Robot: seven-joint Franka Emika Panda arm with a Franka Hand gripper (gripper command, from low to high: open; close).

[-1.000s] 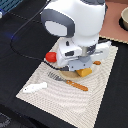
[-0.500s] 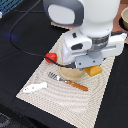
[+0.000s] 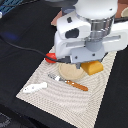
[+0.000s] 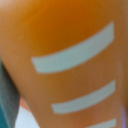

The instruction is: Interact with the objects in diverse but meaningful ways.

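The orange-brown bread loaf (image 4: 70,55) fills the wrist view, its surface crossed by pale slanted stripes, so the camera sits very close to it; which way its long axis runs cannot be read from so close. In the exterior view the arm's white body (image 3: 90,30) covers the far middle of the beige placemat (image 3: 60,107), and an orange block (image 3: 93,67) shows just under it beside a round tan plate (image 3: 71,72). The jaws are hidden behind the arm, so whether they are apart or clamped cannot be told. The white fish (image 3: 34,88) lies near the mat's edge at the exterior view's left, long axis slanted away from that edge. A wooden-handled fork (image 3: 68,82) lies diagonally mid-mat. A red tomato (image 3: 50,57) sits at the left edge. The near half of the mat is open; the black table (image 3: 20,30) surrounds it.
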